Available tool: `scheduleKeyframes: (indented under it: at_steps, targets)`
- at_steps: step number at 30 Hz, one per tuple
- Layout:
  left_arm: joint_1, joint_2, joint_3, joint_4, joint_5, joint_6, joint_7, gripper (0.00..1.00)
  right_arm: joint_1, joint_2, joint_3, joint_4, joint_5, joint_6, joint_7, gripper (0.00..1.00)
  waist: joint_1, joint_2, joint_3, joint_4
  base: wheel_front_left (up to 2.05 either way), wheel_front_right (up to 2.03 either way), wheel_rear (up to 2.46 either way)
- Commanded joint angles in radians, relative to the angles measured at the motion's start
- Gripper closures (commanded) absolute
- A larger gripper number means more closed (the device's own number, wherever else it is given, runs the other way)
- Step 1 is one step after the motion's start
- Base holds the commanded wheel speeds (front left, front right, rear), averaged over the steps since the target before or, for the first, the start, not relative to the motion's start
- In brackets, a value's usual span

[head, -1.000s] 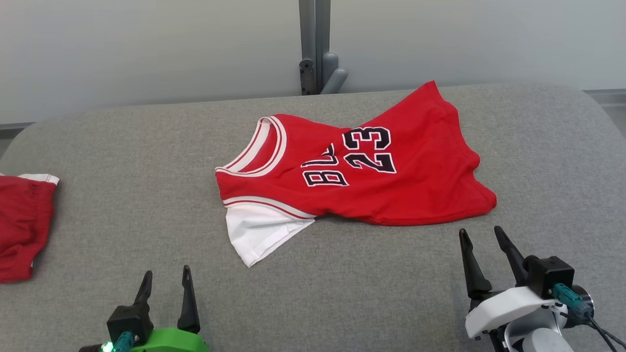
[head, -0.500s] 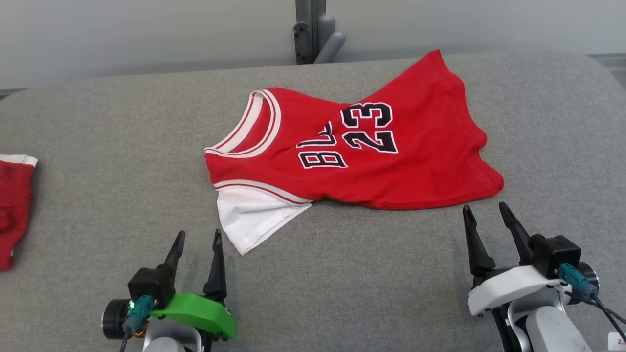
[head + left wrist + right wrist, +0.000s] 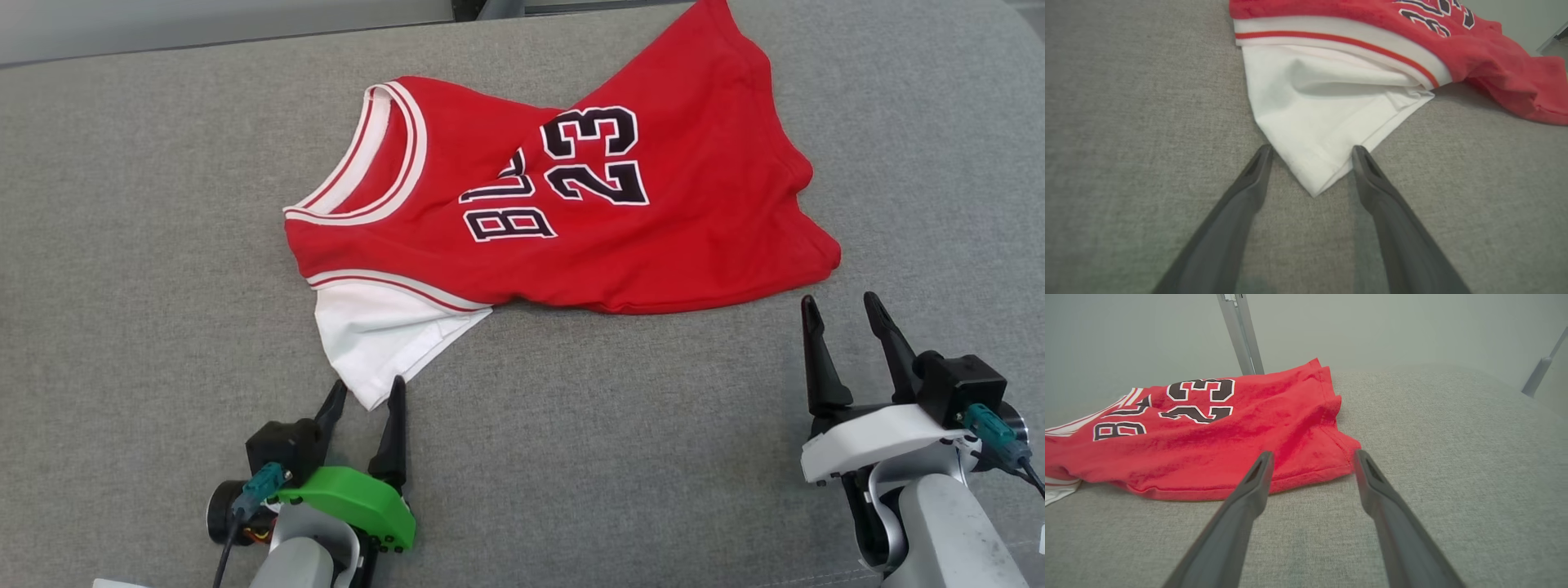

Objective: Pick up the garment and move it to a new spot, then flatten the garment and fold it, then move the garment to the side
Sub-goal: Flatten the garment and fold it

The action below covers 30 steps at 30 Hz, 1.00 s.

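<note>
Garment (image 3: 588,237): rumpled red knit, white sleeve (image 3: 371,339).
Left end effector (image 3: 368,382): open, advanced to straddle sleeve tip.
Right end effector (image 3: 839,298): open, nearer hem (image 3: 819,255).
Counter (image 3: 147,245): grey weave.

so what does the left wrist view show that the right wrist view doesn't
Left wrist: the white sleeve corner lying between the fingers of the open left gripper. Right wrist: the red hem corner just ahead of the open right gripper, and a metal post behind. Both: the red jersey with its black lettering on the grey surface.
</note>
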<state>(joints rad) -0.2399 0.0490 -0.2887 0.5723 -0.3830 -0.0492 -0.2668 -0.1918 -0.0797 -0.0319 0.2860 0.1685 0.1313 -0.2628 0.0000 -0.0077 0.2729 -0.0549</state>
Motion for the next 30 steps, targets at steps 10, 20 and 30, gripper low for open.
scheduleKeyframes:
  at_steps: [10, 20, 30]
  targets:
    - [-0.014, 0.003, -0.013, 0.0, -0.02, -0.012, 0.005, 1.0, -0.03, -0.013, -0.039, 0.011, -0.003, -0.001, -0.003, 0.0, 0.0, 0.0077, 0.011, 0.019, 0.0, 0.0, 0.0]
    - [0.009, 0.003, -0.007, -0.044, 0.0, -0.034, 0.003, 1.0, -0.084, -0.03, -0.13, 0.117, -0.016, -0.001, -0.003, 0.0, 0.0, 0.0077, 0.033, 0.08, 0.0, 0.0, 0.0]
    - [-0.001, 0.004, -0.019, -0.051, 0.016, -0.04, 0.004, 1.0, -0.158, -0.051, -0.154, 0.245, 0.028, -0.001, -0.003, 0.0, 0.0, 0.0077, 0.061, 0.112, 0.0, 0.0, 0.0]
